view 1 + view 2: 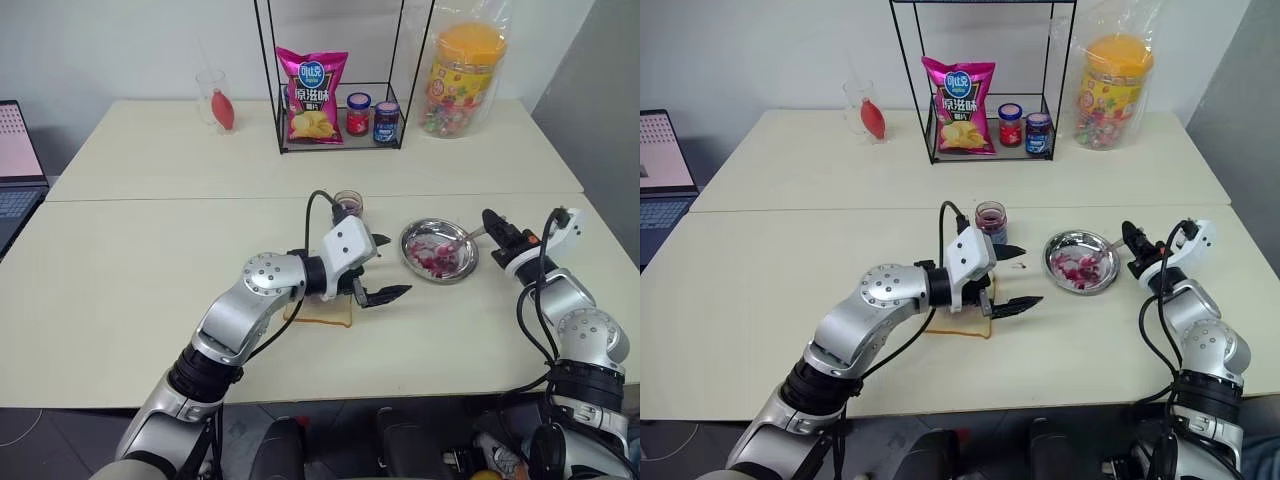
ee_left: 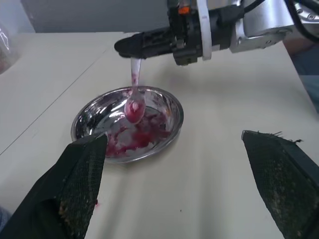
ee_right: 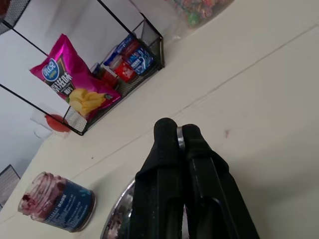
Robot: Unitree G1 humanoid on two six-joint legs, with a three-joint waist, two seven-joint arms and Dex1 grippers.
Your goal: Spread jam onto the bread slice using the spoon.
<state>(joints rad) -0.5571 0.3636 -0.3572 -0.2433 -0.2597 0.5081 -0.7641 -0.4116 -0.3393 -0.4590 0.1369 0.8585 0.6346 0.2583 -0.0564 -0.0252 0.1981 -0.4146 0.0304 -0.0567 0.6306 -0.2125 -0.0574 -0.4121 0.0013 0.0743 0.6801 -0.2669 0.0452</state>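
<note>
Steel dish smeared red is sitting on the surface. Wire rack at the back is holding a pink chip bag, red-lidded jar and blue-lidded jar. Candy tub is standing beside it. Laptop is sitting far left.

Left arm reaches across the body toward the right, elbow bent, wrist roughly level. Left gripper has its jaws wide apart, nothing between them, one black finger above the other in the head views. Right arm is out on the right, forearm raised, gripper pointing toward the left. Right gripper has its fingers pinched together on the spoon handle.
</note>
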